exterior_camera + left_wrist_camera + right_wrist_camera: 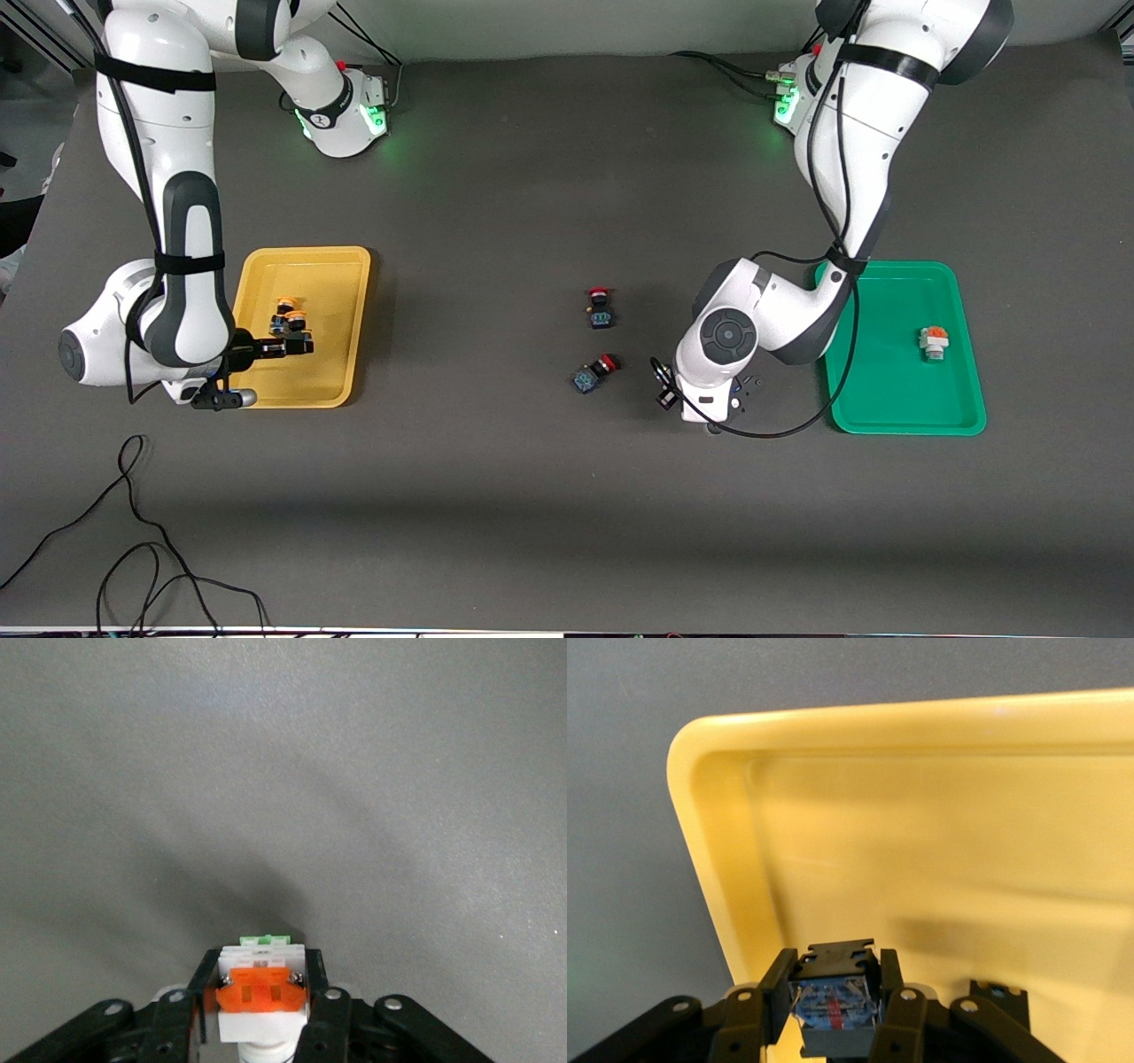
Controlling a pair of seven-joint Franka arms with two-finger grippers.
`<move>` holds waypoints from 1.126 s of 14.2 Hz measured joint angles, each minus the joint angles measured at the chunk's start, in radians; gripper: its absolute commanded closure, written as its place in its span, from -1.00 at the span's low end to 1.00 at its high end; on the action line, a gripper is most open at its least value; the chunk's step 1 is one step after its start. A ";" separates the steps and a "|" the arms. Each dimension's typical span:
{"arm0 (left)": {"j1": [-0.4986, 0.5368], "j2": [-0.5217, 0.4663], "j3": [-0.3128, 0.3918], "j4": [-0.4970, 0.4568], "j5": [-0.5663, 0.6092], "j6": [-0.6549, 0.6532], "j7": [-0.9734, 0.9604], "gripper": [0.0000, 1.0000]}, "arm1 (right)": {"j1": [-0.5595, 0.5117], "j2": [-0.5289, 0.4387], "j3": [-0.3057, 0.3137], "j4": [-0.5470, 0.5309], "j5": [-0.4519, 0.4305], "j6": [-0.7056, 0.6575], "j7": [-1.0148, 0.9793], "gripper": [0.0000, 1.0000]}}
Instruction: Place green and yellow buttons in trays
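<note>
Cables (133, 540): loose on the counter (532, 514) along the edge nearest the front camera, toward the right arm's end; no part in the task.
Green tray (886, 399): near the left arm's end of the counter, holding one white-grey button (934, 343).
Yellow tray (337, 266): near the right arm's end, holding one yellow-capped button (284, 307).
Left hand (262, 1010): low over bare counter between the red-capped switches and the green tray, pinching a second white-grey button (262, 992) with green tip. Risk: opening here would drop it outside the rim; must cross over the tray first.
Right hand (833, 1014): over the yellow tray, clamped on a black-blue switch (833, 1001). Risk: release too close to the resting button could knock it, or bounce the piece.
Red-capped switches (601, 308) (594, 372): mid-counter, untouched; not to be collected.
</note>
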 measured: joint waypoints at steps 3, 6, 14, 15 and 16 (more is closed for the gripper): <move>-0.007 -0.003 -0.001 0.024 0.000 -0.006 -0.005 0.55 | 0.005 0.003 0.014 -0.031 0.011 0.054 -0.001 -1.00; 0.000 -0.032 0.000 0.101 0.000 -0.145 0.008 0.60 | 0.005 0.007 0.015 -0.031 0.012 0.059 -0.001 -1.00; 0.149 -0.285 -0.003 0.103 -0.063 -0.563 0.609 0.64 | 0.012 -0.008 0.007 0.138 -0.090 -0.021 0.070 -1.00; 0.185 -0.318 -0.003 0.061 -0.064 -0.566 0.687 0.64 | 0.021 -0.014 0.006 0.165 -0.103 -0.046 0.099 -1.00; 0.227 -0.352 -0.003 0.013 -0.066 -0.567 0.768 0.64 | 0.038 -0.021 0.001 0.188 -0.125 -0.062 0.133 -1.00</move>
